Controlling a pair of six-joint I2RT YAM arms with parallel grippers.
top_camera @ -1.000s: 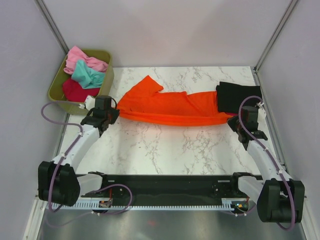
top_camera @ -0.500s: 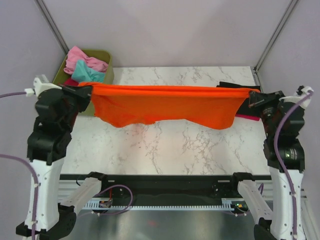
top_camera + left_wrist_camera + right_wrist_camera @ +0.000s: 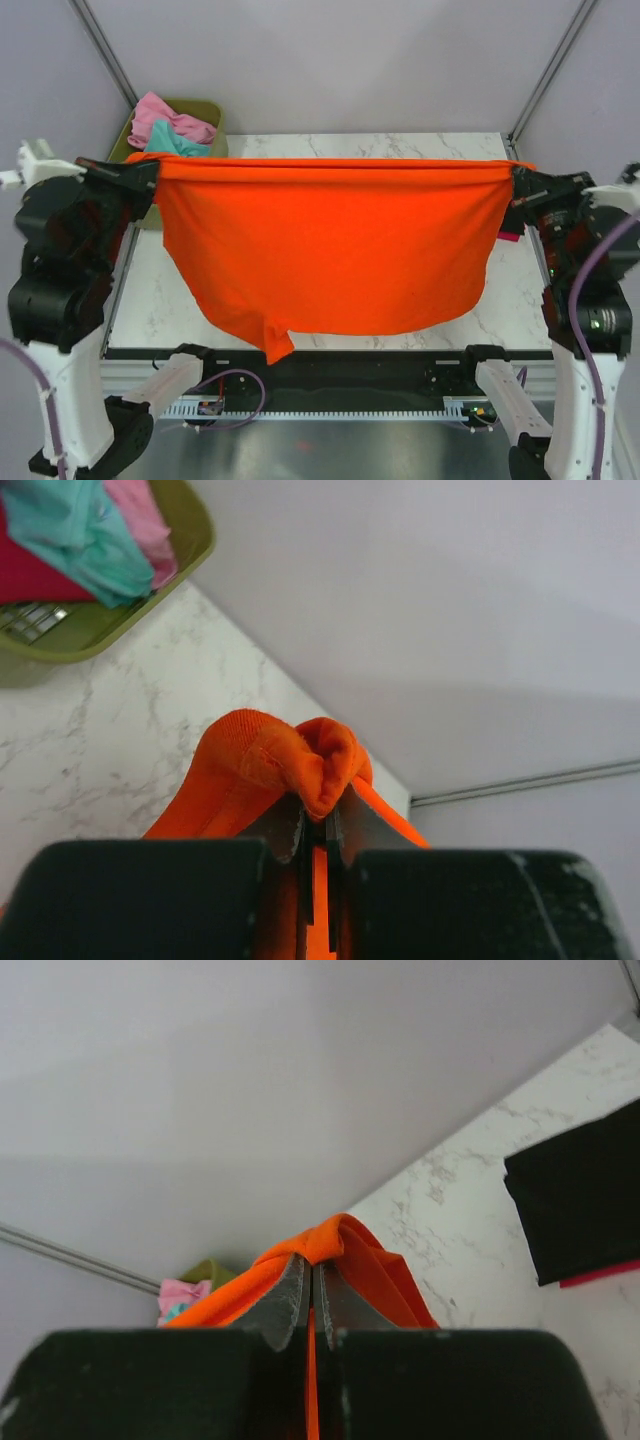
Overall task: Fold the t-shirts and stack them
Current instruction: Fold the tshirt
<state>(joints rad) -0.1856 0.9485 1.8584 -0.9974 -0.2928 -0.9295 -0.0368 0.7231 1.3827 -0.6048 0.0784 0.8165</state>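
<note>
The large orange t-shirt (image 3: 330,250) hangs spread wide in the air between both arms, its top edge taut and its lower hem reaching the near table edge. My left gripper (image 3: 152,170) is shut on its left corner (image 3: 318,765). My right gripper (image 3: 512,178) is shut on its right corner (image 3: 335,1238). A folded black t-shirt (image 3: 585,1200) lies on the table at the right with a crimson one (image 3: 600,1275) showing under it. Pink (image 3: 165,115) and teal (image 3: 172,145) t-shirts sit in the bin.
The olive-green bin (image 3: 200,108) stands at the far left corner of the marble table (image 3: 360,145). Grey walls close in the back and both sides. The hanging shirt hides most of the table in the top view.
Both arms have risen and pulled apart, lifting the orange shirt off the table; it has dropped open from a narrow band into a full hanging sheet.
</note>
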